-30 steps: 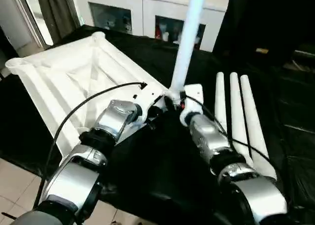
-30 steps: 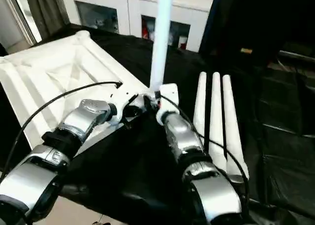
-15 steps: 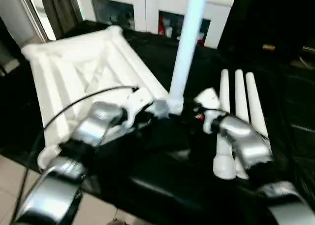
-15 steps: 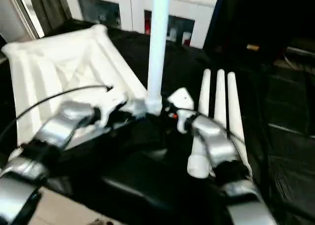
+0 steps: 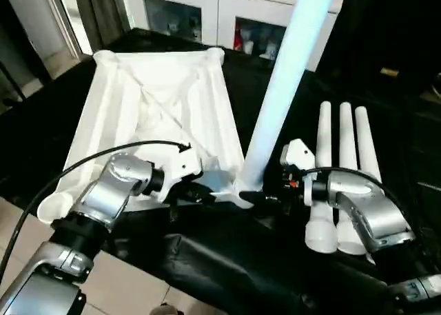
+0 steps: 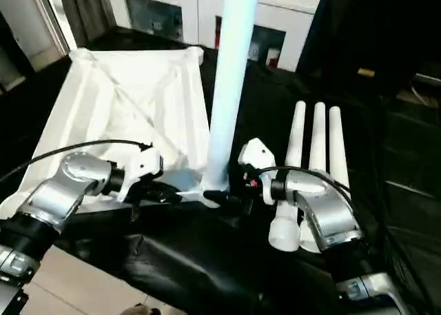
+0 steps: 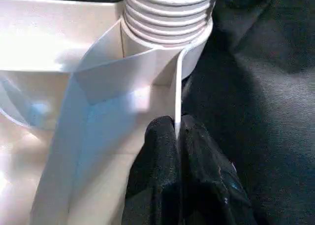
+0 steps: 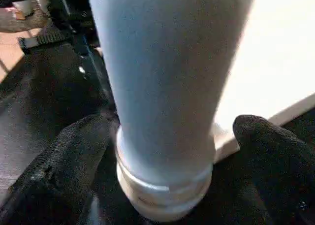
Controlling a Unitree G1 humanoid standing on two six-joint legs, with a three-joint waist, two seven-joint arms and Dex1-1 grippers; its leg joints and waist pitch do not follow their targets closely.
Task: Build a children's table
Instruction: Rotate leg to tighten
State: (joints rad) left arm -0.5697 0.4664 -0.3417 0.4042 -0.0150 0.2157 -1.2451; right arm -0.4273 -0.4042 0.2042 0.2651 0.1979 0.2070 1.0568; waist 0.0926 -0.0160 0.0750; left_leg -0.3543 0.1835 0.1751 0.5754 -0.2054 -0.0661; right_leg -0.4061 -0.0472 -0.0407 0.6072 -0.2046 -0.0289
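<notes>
Tabletop [image 5: 158, 115]: white moulded plastic, lying upside down on the black cloth [image 5: 227, 260], ribs and diagonal braces facing up, rounded sockets at the corners.
Standing leg [image 5: 279, 101]: a smooth white tube rising from the near corner socket [image 7: 167, 35]; ridged threads show at its foot, so I'd say it is being screwed home.
Left gripper [image 7: 177, 151]: fingers pressed together on the thin edge of the tabletop beside that socket, probably to stop the top turning.
Right gripper [image 8: 162, 151]: jaws spread wide either side of the leg's base, not clamping it.
Spare legs [image 5: 341, 170]: three tapered tubes with flared ends, side by side on the cloth, just beyond the right forearm.
</notes>
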